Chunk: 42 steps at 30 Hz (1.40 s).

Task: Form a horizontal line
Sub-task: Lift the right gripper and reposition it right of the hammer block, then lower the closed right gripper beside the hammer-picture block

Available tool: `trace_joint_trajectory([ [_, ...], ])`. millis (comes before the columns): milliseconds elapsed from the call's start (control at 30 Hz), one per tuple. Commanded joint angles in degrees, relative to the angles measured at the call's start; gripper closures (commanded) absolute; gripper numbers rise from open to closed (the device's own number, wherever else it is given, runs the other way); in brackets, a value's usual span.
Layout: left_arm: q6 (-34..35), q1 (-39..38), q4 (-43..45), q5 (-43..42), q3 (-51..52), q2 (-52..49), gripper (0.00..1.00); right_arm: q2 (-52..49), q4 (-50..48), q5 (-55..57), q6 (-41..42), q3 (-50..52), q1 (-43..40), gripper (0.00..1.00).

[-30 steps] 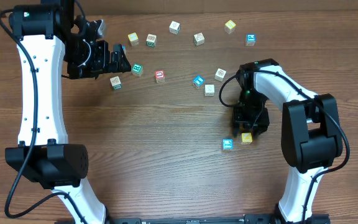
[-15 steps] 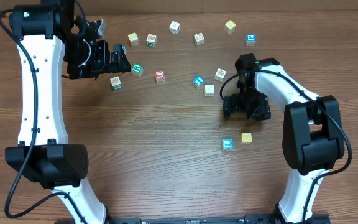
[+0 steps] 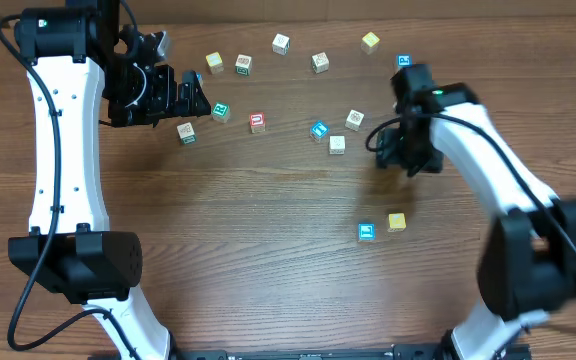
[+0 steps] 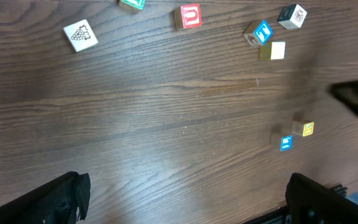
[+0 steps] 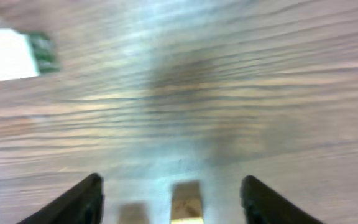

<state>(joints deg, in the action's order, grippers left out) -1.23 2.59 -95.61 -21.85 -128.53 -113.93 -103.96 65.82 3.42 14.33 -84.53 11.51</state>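
- overhead view: the horizontal line [image 3: 367,231] is shown only as a beginning, at about 5 o'clock from the middle of the table [image 3: 268,230].
- a teal-topped cube [image 3: 366,231] and a yellow-topped cube [image 3: 396,221] are set just beside each other. the yellow one lies at about 2 o'clock of the teal one, so the pair is askew and appears not to touch.
- the loose cubes [image 3: 281,43] are scattered in an arc toward 12 o'clock, well apart from the pair. among them a red-topped cube [image 3: 257,122] is seen.
- the right pincer [image 5: 171,183] is held above the table at about 12 o'clock of the pair. in its wrist view the jaws are seen spread, with nothing grasped, though the view is blurred.
- the left pincer [image 3: 200,97] is parked at about 10 o'clock of the table, fully released and empty.
- handling, as judged: the cubes are taken to be light, stiff wooden blocks with flat, smooth faces. little force is needed to hold one, and crushing is not to be feared.
- hold, as judged: a cube is best taken across two opposite side faces, centred. the face that must meet its neighbour is left free.
- risk, as judged: such light pieces are easily nudged or twisted by a passing finger. an off-centre hold may let a cube rotate when it is set down, so the row could be disturbed as cubes are added.
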Motion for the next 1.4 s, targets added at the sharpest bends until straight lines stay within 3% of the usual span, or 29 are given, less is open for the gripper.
trace_joint_trajectory([
  [0,0.1,-0.5,0.1,0.0,-1.2,-0.5,0.0,4.5,1.9,1.0,0.6,-1.5,-0.8,0.5],
  [100,0.1,-0.5,0.1,0.0,-1.2,-0.5,0.0,4.7,3.6,1.0,0.7,-1.0,-0.9,0.94],
  [133,0.1,-0.5,0.1,0.0,-1.2,-0.5,0.0,4.5,3.7,1.0,0.7,-0.6,-0.9,0.96],
  [367,0.1,-0.5,0.1,0.0,-1.2,-0.5,0.0,4.4,0.1,1.0,2.2,6.7,-0.9,0.96],
  [867,0.1,-0.5,0.1,0.0,-1.2,-0.5,0.0,4.1,-19.6,1.0,3.9,25.8,-0.9,0.96],
  [1367,0.1,-0.5,0.1,0.0,-1.2,-0.5,0.0,4.1,-20.5,-7.3,4.7,28.9,-0.9,0.96],
])
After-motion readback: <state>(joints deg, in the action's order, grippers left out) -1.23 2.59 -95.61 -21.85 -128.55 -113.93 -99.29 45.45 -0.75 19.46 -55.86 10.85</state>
